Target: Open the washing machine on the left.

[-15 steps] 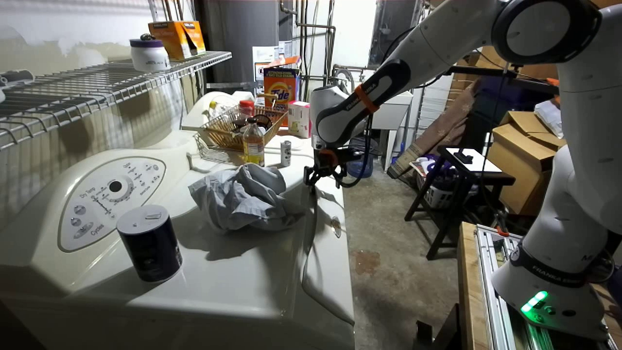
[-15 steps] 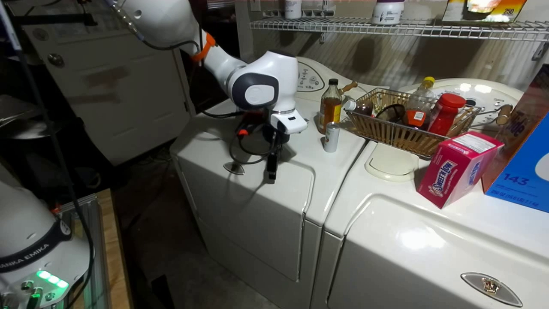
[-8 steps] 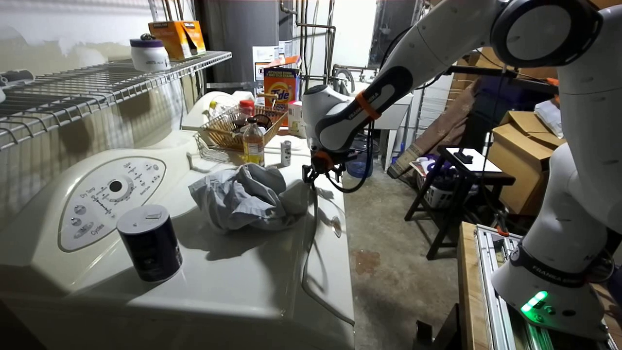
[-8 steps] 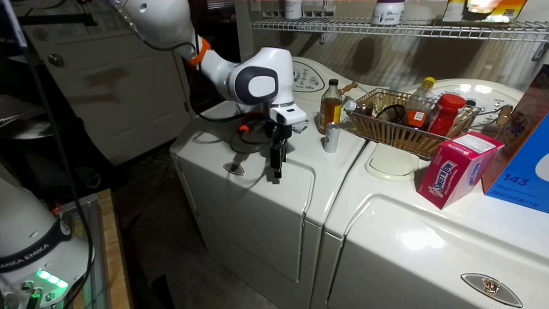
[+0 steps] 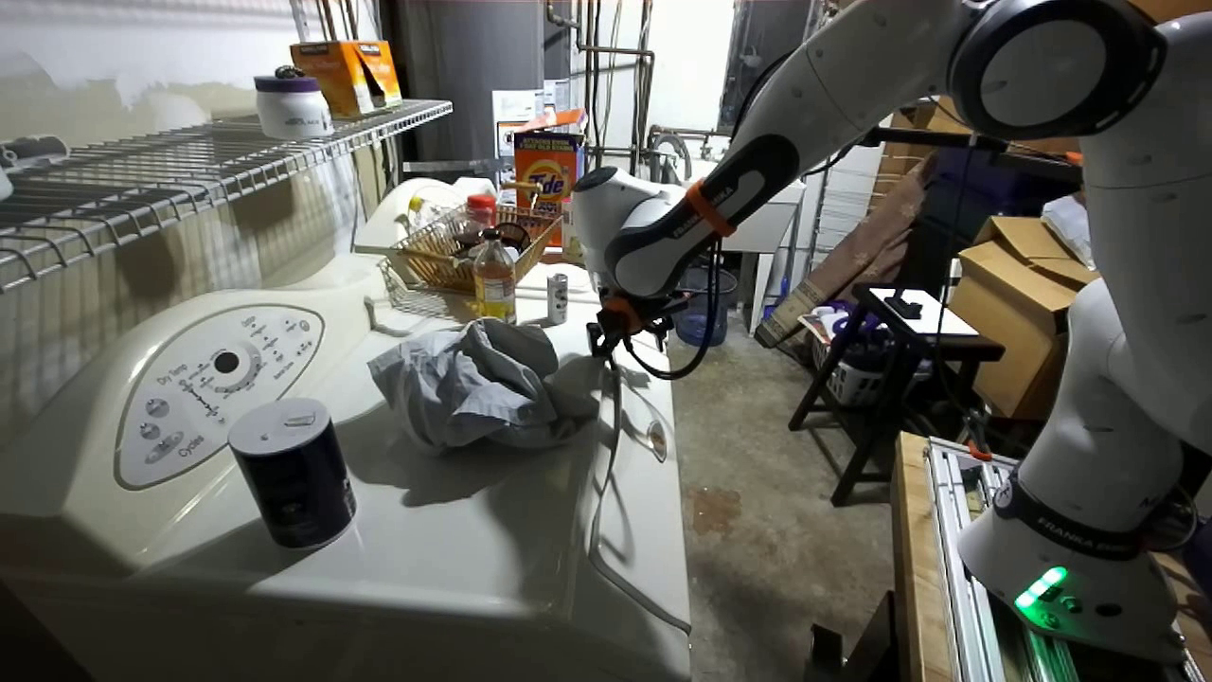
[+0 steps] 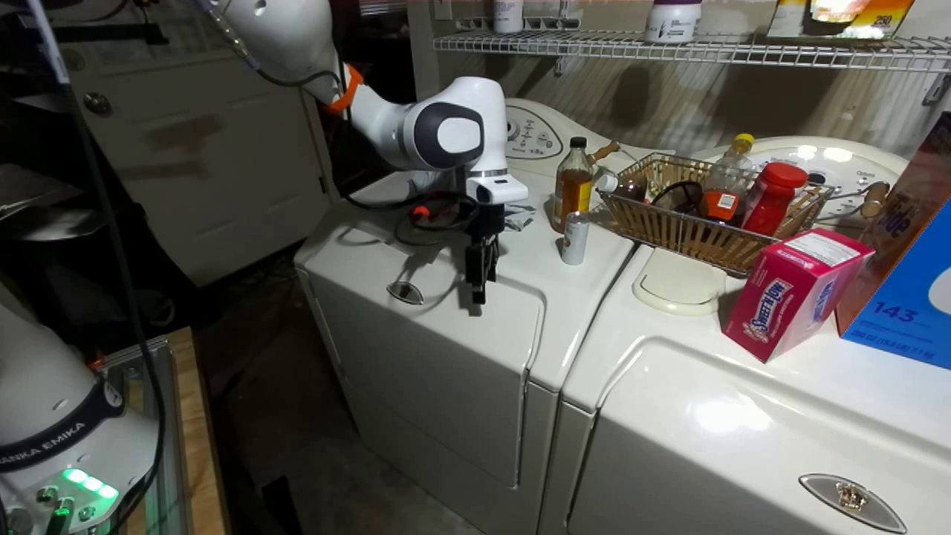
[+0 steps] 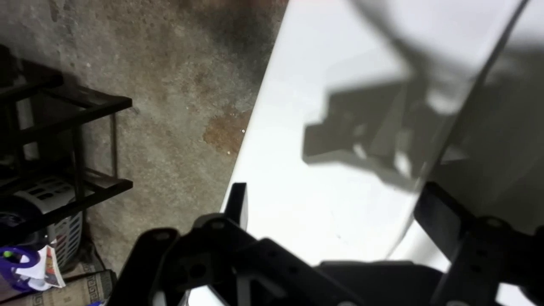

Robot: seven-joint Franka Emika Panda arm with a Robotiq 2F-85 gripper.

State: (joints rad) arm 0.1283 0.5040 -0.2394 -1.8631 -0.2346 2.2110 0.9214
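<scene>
The washing machine [image 5: 454,530] is closed, its plain front door [image 6: 431,379] flush and its foot lost in shadow. The second white appliance [image 6: 713,453] stands just beside the washing machine, cut off by the frame. The robot arm [image 5: 852,80] reaches over the washing machine's front and runs out at the top of both exterior views. Above the washing machine's back hangs a wire shelf [image 6: 594,47], cropped too. The Tide box [image 6: 910,290], trimmed by the edge in an exterior view, sits on the washing machine's neighbour. On that neighbour, mostly, is the basket [image 6: 669,230], near the washing machine's rear corner; its jumbled contents overlap. The control panel [image 5: 218,393] rises at the washing machine's back, much of its print too small to read. A crumpled grey cloth [image 5: 478,384] lies on the washing machine's top, largely covered by the arm in an exterior view. The gripper [image 7: 338,208] points down over the washing machine's front edge, fingers [image 7: 440,214] well apart with white surface showing between; whether they touch it I cannot tell. Upright on the washing machine's top are a dark canister [image 5: 294,483], label unreadable, a bottle [image 6: 572,186] and a small can [image 6: 575,241]. The washing machine's oval badge [image 6: 405,292] is unclear.
</scene>
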